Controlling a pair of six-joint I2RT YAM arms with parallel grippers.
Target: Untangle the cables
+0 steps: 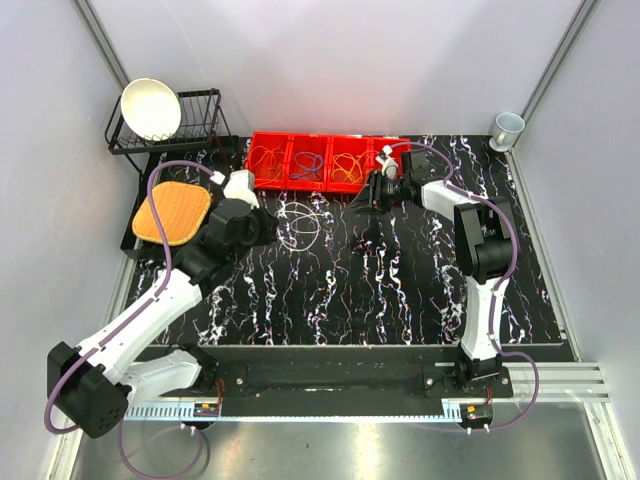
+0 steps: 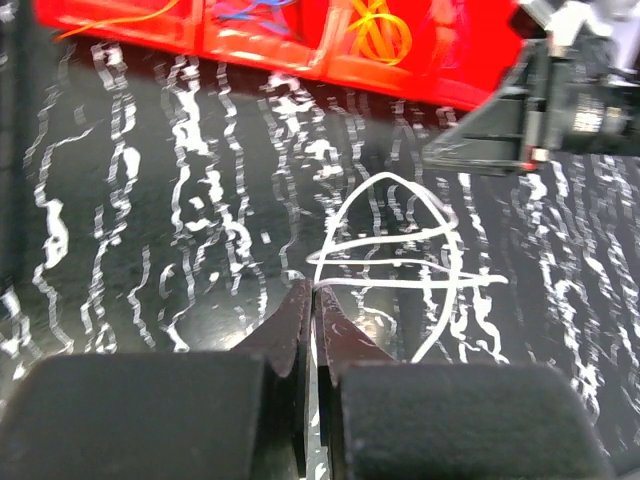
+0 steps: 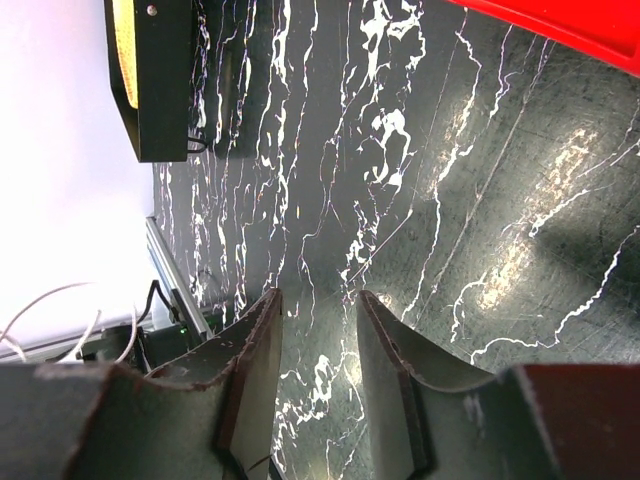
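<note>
A white cable (image 1: 302,226) hangs in loose overlapping loops above the black marbled table, just in front of the red bin (image 1: 322,184). In the left wrist view the white cable (image 2: 400,262) runs up to the tips of my left gripper (image 2: 312,293), whose jaws are shut on its near end. The bin's compartments hold more cables: orange (image 1: 267,160), blue (image 1: 306,161) and yellow (image 1: 347,167). My right gripper (image 1: 366,203) hovers by the bin's front right, to the right of the white loops. Its jaws (image 3: 318,300) stand open over bare table, holding nothing.
A black dish rack (image 1: 205,112) with a white bowl (image 1: 151,108) stands at the back left. In front of it an orange pad (image 1: 172,212) lies on a black tray. A mug (image 1: 507,128) sits at the back right corner. White walls close in both sides.
</note>
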